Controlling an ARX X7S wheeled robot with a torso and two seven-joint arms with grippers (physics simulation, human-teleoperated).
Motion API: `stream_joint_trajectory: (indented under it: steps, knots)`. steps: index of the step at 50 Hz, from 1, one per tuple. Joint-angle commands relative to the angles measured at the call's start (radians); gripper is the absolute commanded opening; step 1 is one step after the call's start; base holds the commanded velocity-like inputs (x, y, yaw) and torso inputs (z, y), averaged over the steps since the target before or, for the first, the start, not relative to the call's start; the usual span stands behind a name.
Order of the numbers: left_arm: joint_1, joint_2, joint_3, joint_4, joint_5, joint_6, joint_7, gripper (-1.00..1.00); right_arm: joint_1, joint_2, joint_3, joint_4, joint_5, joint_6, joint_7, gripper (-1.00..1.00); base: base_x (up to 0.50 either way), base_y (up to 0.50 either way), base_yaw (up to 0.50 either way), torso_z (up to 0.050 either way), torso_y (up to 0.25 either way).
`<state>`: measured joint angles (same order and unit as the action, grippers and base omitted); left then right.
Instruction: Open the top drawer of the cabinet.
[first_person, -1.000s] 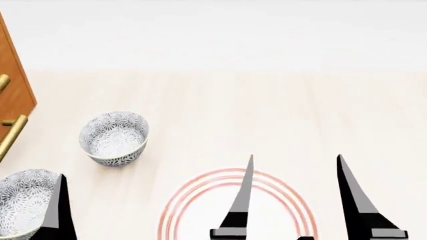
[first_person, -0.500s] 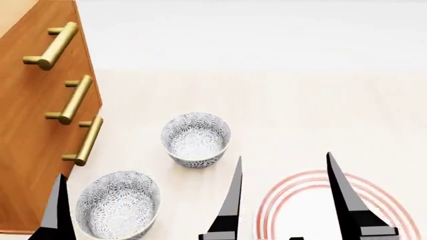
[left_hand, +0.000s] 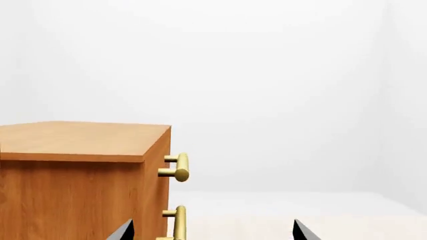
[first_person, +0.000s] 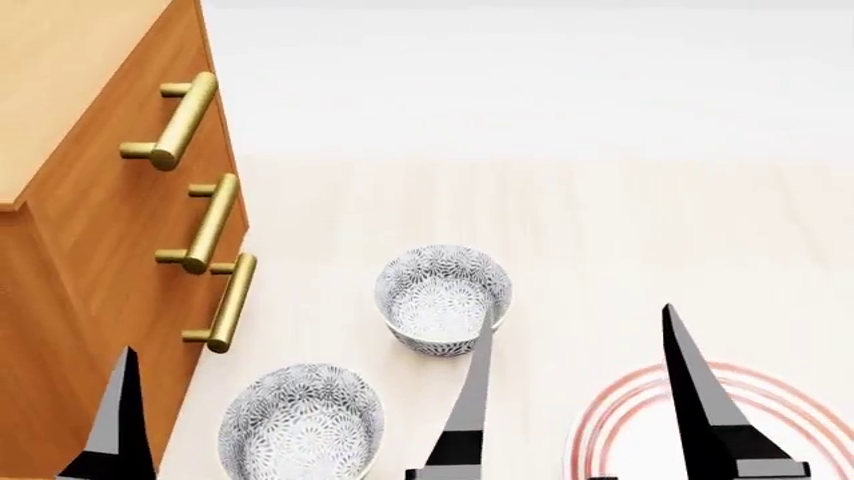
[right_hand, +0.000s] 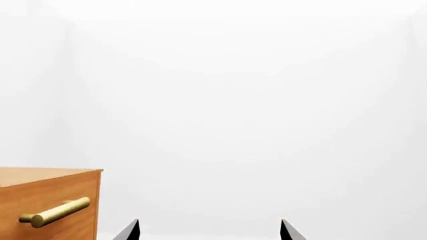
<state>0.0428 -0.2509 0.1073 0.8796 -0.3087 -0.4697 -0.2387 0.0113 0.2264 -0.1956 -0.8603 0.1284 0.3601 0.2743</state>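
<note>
The cabinet (first_person: 80, 290) stands at the left of the head view, orange-brown with a lighter top. Its top drawer (first_person: 100, 175) looks shut, and its brass handle (first_person: 174, 122) is the uppermost of three. That handle also shows in the left wrist view (left_hand: 181, 168) and the right wrist view (right_hand: 57, 212). My left gripper (left_hand: 212, 230) is open and empty, short of the cabinet's front, with one finger (first_person: 120, 425) showing low left. My right gripper (first_person: 577, 318) is open and empty, well right of the cabinet, and also shows in its wrist view (right_hand: 209, 222).
Two patterned grey bowls sit on the pale floor in front of the cabinet, one farther (first_person: 443, 298) and one nearer (first_person: 300, 425). A white plate with red rings (first_person: 627, 430) lies under my right gripper. The two lower drawer handles (first_person: 211, 225) (first_person: 230, 303) sit below the top one.
The head view has swung left: the cabinet has come much further into view, and the bowls and plate have shifted right. The grippers stay open.
</note>
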Motion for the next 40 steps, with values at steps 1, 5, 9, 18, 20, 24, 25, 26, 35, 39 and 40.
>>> stream_joint_trajectory:
  steps: [1,5,9,18,20,24,25,26,35,39,40]
  knots:
    - [-0.021,0.016,-0.019,-0.014,0.024,0.017,-0.005,1.00,-0.001,-0.018,0.032,0.018,0.004,-0.030,-0.022,1.00,0.00,0.00,0.00,0.049,0.000]
    - [-0.022,0.014,-0.019,-0.014,0.021,0.017,-0.008,1.00,0.001,-0.016,0.031,0.019,0.007,-0.030,-0.020,1.00,0.00,0.00,0.00,0.050,0.000]
    - [-0.020,0.011,-0.015,-0.006,0.017,0.013,-0.010,1.00,0.000,-0.012,0.024,0.036,0.008,-0.045,-0.020,1.00,0.00,0.00,0.00,0.050,0.000]
    - [-0.020,0.003,-0.011,0.007,0.014,0.011,-0.016,1.00,0.005,-0.006,0.021,0.024,0.014,-0.034,-0.013,1.00,0.00,0.00,0.00,0.050,0.000]
    - [-0.021,0.000,-0.008,0.011,0.017,0.003,-0.022,1.00,0.003,-0.004,0.022,0.022,0.014,-0.034,-0.011,1.00,0.00,0.00,0.00,0.050,0.000]
    - [-0.028,-0.006,0.011,-0.001,0.026,-0.021,-0.026,1.00,0.009,-0.001,0.020,0.004,0.016,-0.012,-0.005,1.00,0.00,0.00,0.00,0.050,0.000]
    - [-0.039,-0.013,0.027,0.008,0.028,-0.058,-0.029,1.00,0.013,0.000,0.019,0.000,0.018,-0.007,-0.005,1.00,0.00,0.00,0.00,0.050,0.000]
    - [-0.042,-0.012,0.033,0.005,0.032,-0.058,-0.031,1.00,0.013,0.001,0.018,0.002,0.018,-0.009,-0.005,1.00,0.00,0.00,0.00,0.050,0.000]
    - [-0.114,-0.032,0.098,0.021,0.113,-0.079,-0.056,1.00,0.014,0.007,0.018,0.003,0.028,-0.011,-0.001,1.00,0.00,0.00,0.00,0.002,0.000]
    - [-0.200,-0.038,0.122,0.067,0.131,-0.179,-0.072,1.00,0.012,0.010,0.020,0.004,0.032,-0.015,0.002,1.00,0.00,0.00,0.00,0.000,0.000]
    - [-0.229,-0.044,0.141,0.083,0.149,-0.203,-0.078,1.00,0.012,0.011,0.019,0.004,0.033,-0.014,0.002,1.00,0.00,0.00,0.00,0.000,0.000]
